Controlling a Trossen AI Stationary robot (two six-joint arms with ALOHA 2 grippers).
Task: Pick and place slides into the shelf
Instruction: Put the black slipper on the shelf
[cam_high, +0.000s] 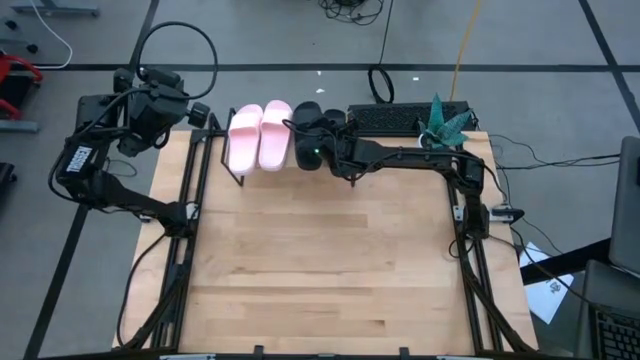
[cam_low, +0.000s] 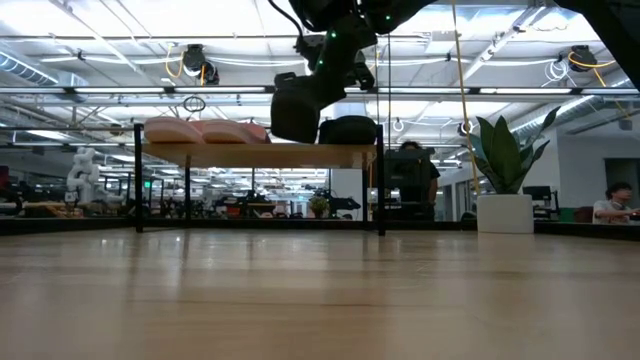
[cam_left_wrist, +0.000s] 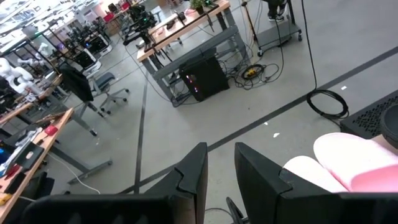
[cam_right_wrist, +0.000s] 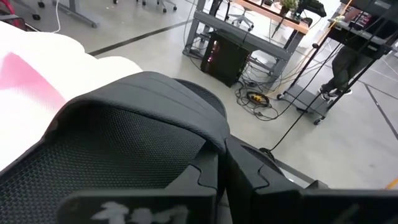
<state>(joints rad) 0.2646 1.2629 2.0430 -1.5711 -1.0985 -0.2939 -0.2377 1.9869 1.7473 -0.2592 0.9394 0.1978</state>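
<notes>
Two pale pink slides (cam_high: 260, 136) lie side by side on the shelf (cam_low: 260, 155) at the table's far edge, left part. One black slide (cam_low: 348, 130) rests on the shelf's right part. Between them, my right gripper (cam_right_wrist: 225, 155) is shut on a second black slide (cam_low: 295, 108). It reaches in from the table's right side. My left gripper (cam_left_wrist: 221, 162) stays raised at the table's far left corner, left of the pink slides. Its fingers stand slightly apart with nothing between them. My right gripper pinches the black slide's wide strap at its edge (cam_right_wrist: 214, 144) between the two shut fingers, coming nearly level from the table's right. The slide hangs tilted below the gripper, its lower end (cam_low: 290, 138) level with the shelf's top. I cannot tell whether it touches the shelf.
A black box (cam_high: 410, 118) and a green plant (cam_high: 447, 122) stand at the far right, beside the shelf. The wooden tabletop (cam_high: 330, 260) stretches toward the near edge. Beyond the table, people (cam_low: 415, 175) show in the room.
</notes>
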